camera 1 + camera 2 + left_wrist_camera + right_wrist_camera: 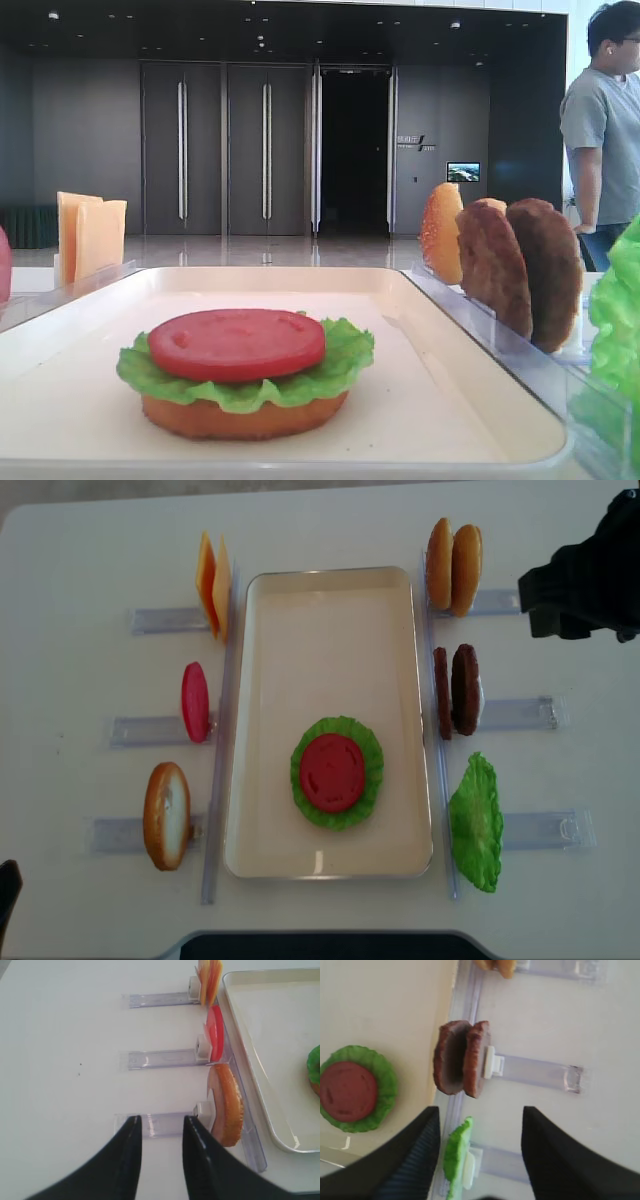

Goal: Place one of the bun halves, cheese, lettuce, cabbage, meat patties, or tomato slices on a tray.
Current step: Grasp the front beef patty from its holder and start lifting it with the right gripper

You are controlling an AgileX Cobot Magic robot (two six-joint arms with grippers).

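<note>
- A cream tray [330,590] lies at the centre of the white surface [80,570], carrying a half-built burger: a flat bun half [245,417] at the bottom, a frilly lettuce leaf [367,750] on it, and a red tomato slice [331,772] on top.
- To the right of the tray, two dark meat patties [456,690] stand on edge side by side in a clear rack [515,714], just beside the rim.
- Nearer the front on that side, another lettuce piece [476,822] stands in its own rack; farther back, two domed buns [453,566] stand upright.
- To the left of the tray, cheese slices [212,585], a spare tomato slice [195,702] and a bun half on edge [167,815] each sit in a rack.
- The right gripper [480,1157] hangs above the right side of the table, its dark fingers [560,1160] spread wide and holding nothing.
- The left gripper [159,1155] hovers over the near left rack, its fingers [125,1160] set at a narrower gap, also empty.
- A man in a grey shirt [605,130] stands at the back right of the room.
</note>
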